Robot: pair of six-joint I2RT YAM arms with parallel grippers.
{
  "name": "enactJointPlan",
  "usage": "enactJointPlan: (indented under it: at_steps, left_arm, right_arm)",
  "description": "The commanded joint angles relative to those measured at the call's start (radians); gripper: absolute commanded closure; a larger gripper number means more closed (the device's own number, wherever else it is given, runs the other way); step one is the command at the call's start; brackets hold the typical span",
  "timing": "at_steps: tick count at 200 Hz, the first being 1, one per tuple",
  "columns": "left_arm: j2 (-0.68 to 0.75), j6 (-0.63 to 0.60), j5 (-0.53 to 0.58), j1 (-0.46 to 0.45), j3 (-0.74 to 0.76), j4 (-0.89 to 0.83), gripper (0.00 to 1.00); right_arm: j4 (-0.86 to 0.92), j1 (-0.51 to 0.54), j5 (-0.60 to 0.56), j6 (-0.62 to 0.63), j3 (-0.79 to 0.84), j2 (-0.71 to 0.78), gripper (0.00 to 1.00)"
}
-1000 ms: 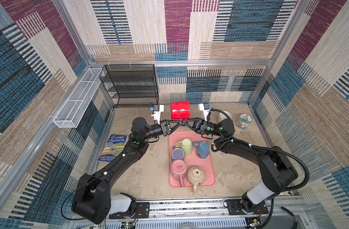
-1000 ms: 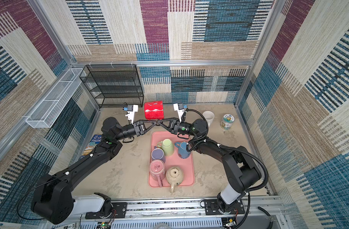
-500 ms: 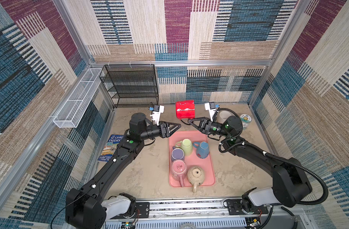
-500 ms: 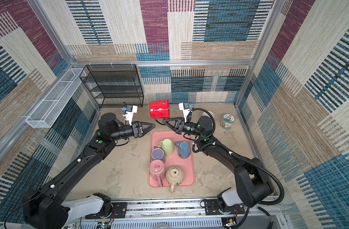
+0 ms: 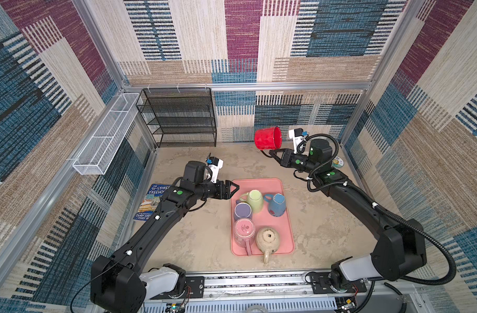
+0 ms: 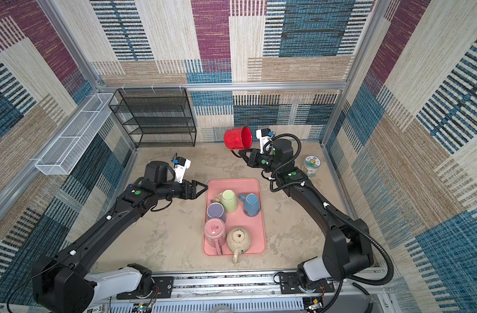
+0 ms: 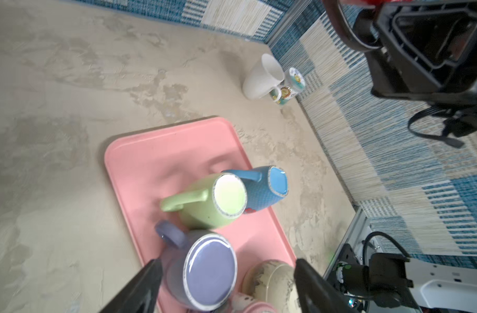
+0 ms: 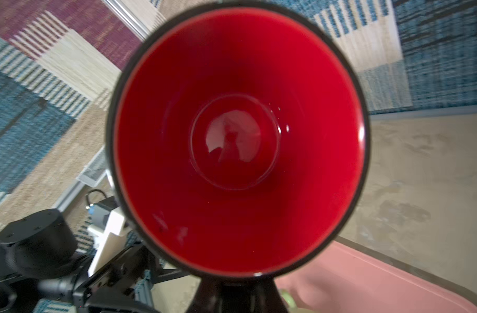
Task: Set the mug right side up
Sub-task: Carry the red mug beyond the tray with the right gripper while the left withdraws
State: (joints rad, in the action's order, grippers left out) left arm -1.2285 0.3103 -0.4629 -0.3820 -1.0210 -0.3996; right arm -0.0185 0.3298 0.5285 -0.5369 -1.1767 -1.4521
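On the move up front: left gripper (image 5: 235, 187) is coming down at the pink tray (image 5: 259, 181) edge, jaws apart, empty. I'd leave it clear of the inverted mugs (image 5: 242, 211). Farther back, right gripper (image 5: 271, 152) is clamped on the handle of the red mug (image 5: 267, 138) — mug airborne at the far end, lying sideways, mouth toward its own arm. My read: roll the wrist until the rim faces up, then lower slowly onto bare table (image 5: 199, 235) — a handle grip can pivot.

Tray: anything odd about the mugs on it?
The green mug, blue mug, purple mug, pink mug and beige mug all sit upside down on the pink tray. The beige mug's handle overhangs the tray's near edge. Nothing spilled.
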Motion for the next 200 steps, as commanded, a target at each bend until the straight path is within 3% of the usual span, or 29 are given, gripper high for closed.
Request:
enactJointPlan:
  at_steps: [1,12,38,94,200]
  left_arm:
    - [-0.001,-0.062,0.099,0.0,0.006,-0.045,0.12]
    - [-0.009,-0.079,0.144,0.0,-0.005,-0.075,0.04]
    - [-0.013,-0.115,0.198,0.0,-0.029,-0.128,0.0]
    - [0.063,-0.173,0.283,0.001,-0.044,-0.224,0.0]
    - [0.069,-0.191,0.248,0.0,-0.039,-0.251,0.03]
  right_arm:
    - [0.156,-0.003,-0.148,0.143,-0.036,-0.018,1.0]
    - [0.196,-0.003,-0.189,0.17,-0.048,-0.028,1.0]
    - [0.278,-0.003,-0.282,0.22,-0.082,-0.064,1.0]
    - [0.402,-0.006,-0.521,0.296,-0.174,-0.203,1.0]
    - [0.497,-0.04,-0.704,0.355,-0.321,-0.441,1.0]
